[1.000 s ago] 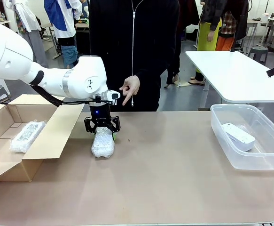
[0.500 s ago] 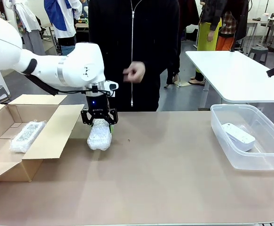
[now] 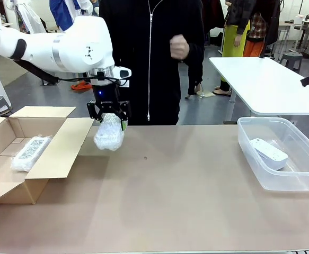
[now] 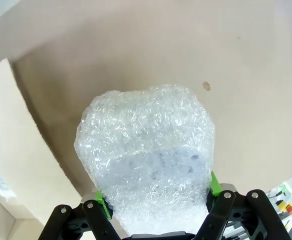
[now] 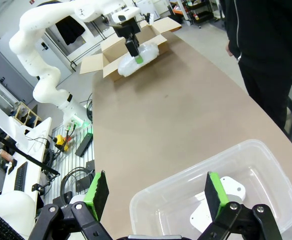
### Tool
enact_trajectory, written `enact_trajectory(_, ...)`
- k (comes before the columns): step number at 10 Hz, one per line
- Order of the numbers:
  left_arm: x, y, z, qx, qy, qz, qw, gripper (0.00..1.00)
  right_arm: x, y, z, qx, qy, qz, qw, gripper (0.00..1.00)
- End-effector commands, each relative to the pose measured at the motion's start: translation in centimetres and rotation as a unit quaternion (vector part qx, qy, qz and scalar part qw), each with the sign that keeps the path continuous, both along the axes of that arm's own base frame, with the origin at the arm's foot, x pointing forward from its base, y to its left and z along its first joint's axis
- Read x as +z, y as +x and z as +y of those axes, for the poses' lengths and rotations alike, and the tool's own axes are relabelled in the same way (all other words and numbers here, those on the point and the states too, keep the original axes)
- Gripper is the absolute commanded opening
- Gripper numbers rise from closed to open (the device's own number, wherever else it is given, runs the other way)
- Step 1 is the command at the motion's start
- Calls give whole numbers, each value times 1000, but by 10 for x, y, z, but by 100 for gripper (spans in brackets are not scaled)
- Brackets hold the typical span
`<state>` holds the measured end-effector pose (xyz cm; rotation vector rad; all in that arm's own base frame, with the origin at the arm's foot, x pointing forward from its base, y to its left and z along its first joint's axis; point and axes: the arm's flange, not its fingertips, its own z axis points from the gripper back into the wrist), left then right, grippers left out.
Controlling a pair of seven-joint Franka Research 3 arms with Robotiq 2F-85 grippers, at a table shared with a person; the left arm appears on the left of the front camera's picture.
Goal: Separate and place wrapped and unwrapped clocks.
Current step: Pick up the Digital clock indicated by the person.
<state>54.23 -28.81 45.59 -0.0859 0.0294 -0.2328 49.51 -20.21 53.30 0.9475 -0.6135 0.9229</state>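
One wrapped clock (image 3: 31, 152) already sits in the cardboard box (image 3: 53, 153). Just right of it, the left gripper (image 3: 108, 117) pinches another bubble-wrapped clock (image 3: 109, 134) by its top end, clear of the table. Looks light, but the wrap is squishy and probably slick, so I'd squeeze through to the hard body. Far right, the bare clock (image 3: 268, 153) lies in the clear bin (image 3: 281, 182); the right gripper (image 5: 155, 192) above it is spread wide.

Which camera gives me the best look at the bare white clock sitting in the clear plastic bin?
The front view: the bare white clock lies whole inside the clear bin, seen through its wall. The right wrist view catches it partly behind one of the right gripper's fingers.
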Motion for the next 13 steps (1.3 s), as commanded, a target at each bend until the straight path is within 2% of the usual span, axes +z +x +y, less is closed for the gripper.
enact_trajectory(1, 21, -4, 3, -28, -1, -8, 1000, 42, 0, 0, 1, 2, 3, 1, 1000, 100)
enact_trajectory(2, 29, -7, 3, -37, -1, -14, 999, 2, 0, 0, 1, 2, 3, 1, 1000, 100)
enact_trajectory(3, 36, -9, 4, -40, 2, -18, 999, 22, 0, 0, 1, 2, 3, 1, 1000, 100)
enact_trajectory(4, 42, -10, 5, -46, 0, -15, 999, 0, 0, 0, 1, 2, 3, 1, 1000, 100)
enact_trajectory(6, 47, -12, 5, -54, 5, -12, 998, 0, 0, 0, 1, 2, 3, 1, 1000, 100)
enact_trajectory(7, 47, -11, 6, -51, 22, -23, 998, 0, 0, 0, 1, 2, 3, 1, 1000, 100)
enact_trajectory(8, 41, -13, 0, -39, -2, -15, 999, 0, 0, 0, 1, 2, 3, 1, 1000, 100)
enact_trajectory(13, 41, -13, 0, -39, -2, -15, 999, 0, 0, 0, 1, 2, 3, 1, 1000, 100)
